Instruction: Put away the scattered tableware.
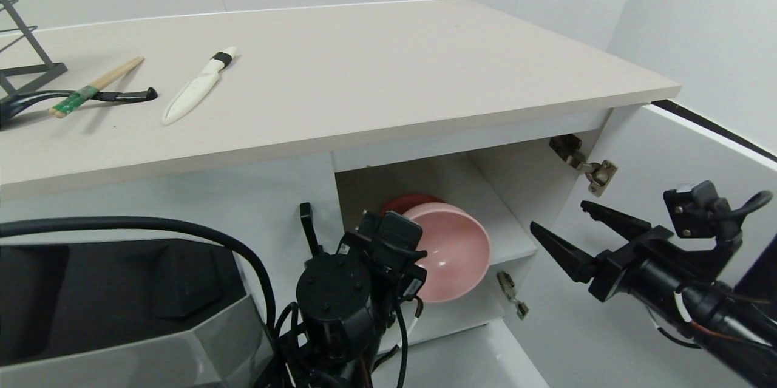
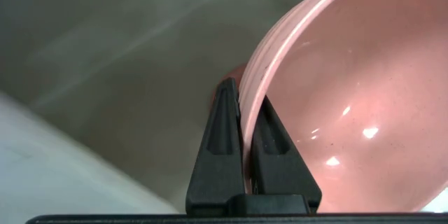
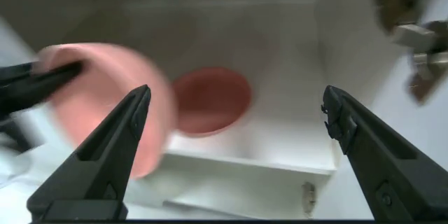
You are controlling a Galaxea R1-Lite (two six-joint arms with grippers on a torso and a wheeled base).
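One red bowl (image 1: 410, 201) is sitting on the shelf (image 1: 516, 242), and the left end effector (image 2: 245, 91) is clamping the pink bowl (image 1: 452, 251) near it. Right end effector (image 1: 558, 215) is hanging wide open. Knife (image 1: 197, 87) and chopsticks (image 1: 97, 85) are waiting on the counter (image 1: 364, 72).

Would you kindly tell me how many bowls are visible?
2: a pink bowl in the left gripper, a red bowl on the cabinet shelf behind it. More may be hidden.

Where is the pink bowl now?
The pink bowl is low centre in the head view, tilted at the cabinet mouth, rim pinched by the left gripper, in front of the red bowl.
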